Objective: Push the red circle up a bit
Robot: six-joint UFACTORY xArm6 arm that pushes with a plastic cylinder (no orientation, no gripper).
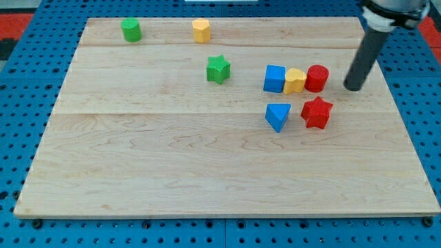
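The red circle (317, 78) is found in the right half of the bench (207, 172), a little above mid-height, standing at the right end of a short row of three blocks. It is touched on its left by a yellow block (295, 80) of rounded shape, whose exact form cannot be made out, and that block is in turn pressed against a blue cube (274, 78) at the row's left end.

Just to the view's right of the red circle, my tip (353, 88) is seen resting on the wood, near the circle but apart from it, with a narrow strip of bare bench between them. The rod points straight down, its upper part appearing toward the view's top right. No gripper is carried by this arm, so nothing is held open, closed or clamped.

Below the row, a red star (317, 112) is placed just under the red circle, apart from it, and a blue triangle (278, 116) is set to the star's left, under the blue cube.

Further to the view's left, a green star (218, 69) is seen alone. Near the top edge, a yellow hexagonal block (200, 30) and a green cylinder (131, 29) are positioned well apart from the rest. The bench is surrounded by a blue perforated surface (427, 138).
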